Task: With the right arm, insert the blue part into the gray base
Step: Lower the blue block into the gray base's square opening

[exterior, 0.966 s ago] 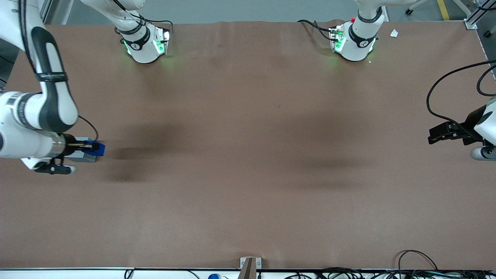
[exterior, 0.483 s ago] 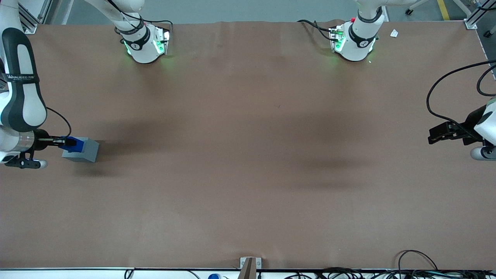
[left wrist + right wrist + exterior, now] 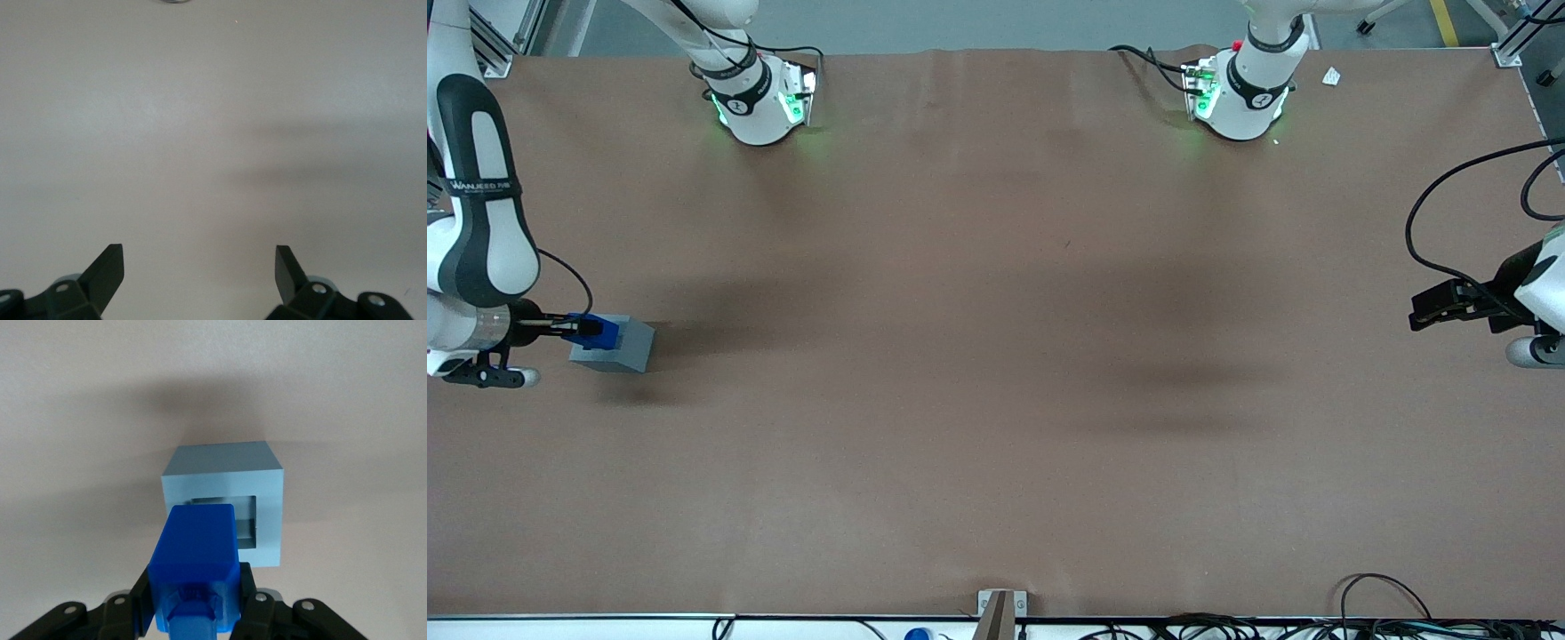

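Observation:
The gray base point(image 3: 621, 347) is a light gray cube on the brown table at the working arm's end. In the right wrist view the gray base point(image 3: 220, 463) shows its square recessed hole point(image 3: 245, 520). My right gripper point(image 3: 585, 328) is shut on the blue part point(image 3: 603, 332) and holds it just above the base's top, over the edge nearest the arm. In the right wrist view the blue part point(image 3: 196, 553) sits between the black fingers point(image 3: 248, 597) and overlaps part of the hole.
The brown table point(image 3: 996, 400) spreads wide toward the parked arm's end. Two white arm bases point(image 3: 760, 98) with green lights stand at the table's edge farthest from the front camera. Cables point(image 3: 1387, 613) lie at the near edge.
Over the last second my right arm has swung back toward its end of the table with the blue part, from past the base to above its arm-side edge. In the last half second it hardly moved.

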You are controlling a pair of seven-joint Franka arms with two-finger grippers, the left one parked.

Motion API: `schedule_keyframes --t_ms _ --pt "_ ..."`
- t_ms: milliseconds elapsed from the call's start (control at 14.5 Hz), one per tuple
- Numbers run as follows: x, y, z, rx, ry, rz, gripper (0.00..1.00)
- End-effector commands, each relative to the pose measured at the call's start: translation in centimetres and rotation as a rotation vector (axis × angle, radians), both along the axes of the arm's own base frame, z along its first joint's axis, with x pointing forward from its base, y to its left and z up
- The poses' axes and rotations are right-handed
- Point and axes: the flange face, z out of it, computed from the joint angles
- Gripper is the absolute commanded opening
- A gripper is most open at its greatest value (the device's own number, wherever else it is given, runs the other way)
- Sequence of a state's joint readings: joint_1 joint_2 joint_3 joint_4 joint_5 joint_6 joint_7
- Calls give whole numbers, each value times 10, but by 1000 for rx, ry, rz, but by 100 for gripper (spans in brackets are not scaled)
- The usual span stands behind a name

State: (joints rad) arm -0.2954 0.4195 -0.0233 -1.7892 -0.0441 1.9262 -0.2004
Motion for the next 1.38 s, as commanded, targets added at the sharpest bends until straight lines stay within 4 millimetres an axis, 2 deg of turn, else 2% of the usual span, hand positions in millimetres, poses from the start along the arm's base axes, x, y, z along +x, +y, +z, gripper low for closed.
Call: schedule_keyframes --t_ms 0,897,1310 --pt "-3 -6 -4 -18 9 17 2" --pt "-2 -14 -11 -23 -2 10 2" --pt "2 -13 -24 -18 -5 9 2"
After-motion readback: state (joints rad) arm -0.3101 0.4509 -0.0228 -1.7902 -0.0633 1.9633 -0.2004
